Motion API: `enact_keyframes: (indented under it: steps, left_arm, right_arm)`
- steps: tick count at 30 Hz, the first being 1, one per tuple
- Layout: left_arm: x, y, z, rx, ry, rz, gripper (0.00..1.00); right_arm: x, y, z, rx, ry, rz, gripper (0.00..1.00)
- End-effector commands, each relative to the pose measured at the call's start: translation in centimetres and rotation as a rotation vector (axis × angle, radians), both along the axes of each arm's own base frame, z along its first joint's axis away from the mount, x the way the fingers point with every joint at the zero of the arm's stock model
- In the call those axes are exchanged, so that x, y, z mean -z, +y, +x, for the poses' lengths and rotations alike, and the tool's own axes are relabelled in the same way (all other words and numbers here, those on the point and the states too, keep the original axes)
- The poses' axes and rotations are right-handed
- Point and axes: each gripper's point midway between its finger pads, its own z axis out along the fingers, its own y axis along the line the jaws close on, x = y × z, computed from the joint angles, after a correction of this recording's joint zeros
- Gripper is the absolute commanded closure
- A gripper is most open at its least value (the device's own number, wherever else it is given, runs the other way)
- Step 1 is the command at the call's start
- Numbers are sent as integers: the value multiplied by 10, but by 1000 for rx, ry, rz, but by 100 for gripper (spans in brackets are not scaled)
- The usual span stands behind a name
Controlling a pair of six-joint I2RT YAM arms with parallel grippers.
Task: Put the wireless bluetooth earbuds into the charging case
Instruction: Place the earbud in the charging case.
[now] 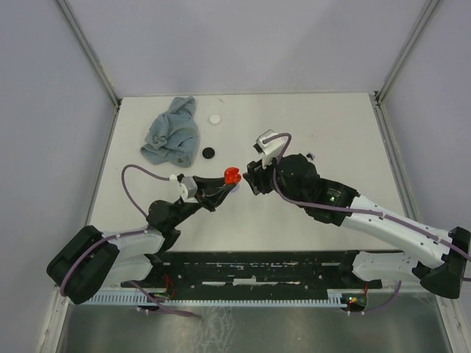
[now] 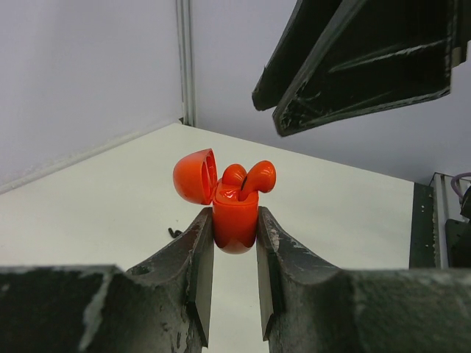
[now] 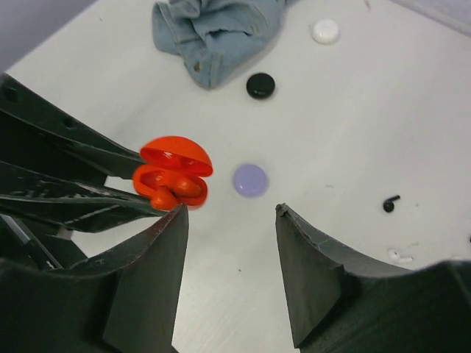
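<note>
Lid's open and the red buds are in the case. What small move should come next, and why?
Probably the open, empty right hand should press the tilted red earbud down: it stands proud of the red charging case, which the left hand clamps with its lid open.

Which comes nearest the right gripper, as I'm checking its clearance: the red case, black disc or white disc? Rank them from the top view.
1. Red case, just left of the right gripper.
2. Black disc, farther left.
3. White disc, near the back edge.

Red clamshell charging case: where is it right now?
Top view, centre: the red clamshell charging case, lid open, is clamped in the left gripper, just left of the right gripper.
</note>
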Motion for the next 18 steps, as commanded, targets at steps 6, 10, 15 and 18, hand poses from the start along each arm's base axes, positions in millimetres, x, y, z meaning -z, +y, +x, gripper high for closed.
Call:
enact_keyframes:
  steps: [6,10,15,18]
  left_arm:
    - [-23,-7,-12,73,-84,-34,97]
    - [-26,-8,-12,74,-87,-38,97]
    - [-28,-8,-11,73,-89,-45,97]
    - [-29,-8,-11,72,-90,-47,97]
  right_arm:
    - [11,0,8,-44,12,-50,40]
    - [15,6,5,-78,19,-50,40]
    - [20,11,1,-108,35,-59,40]
    - [20,14,-1,-131,44,-56,40]
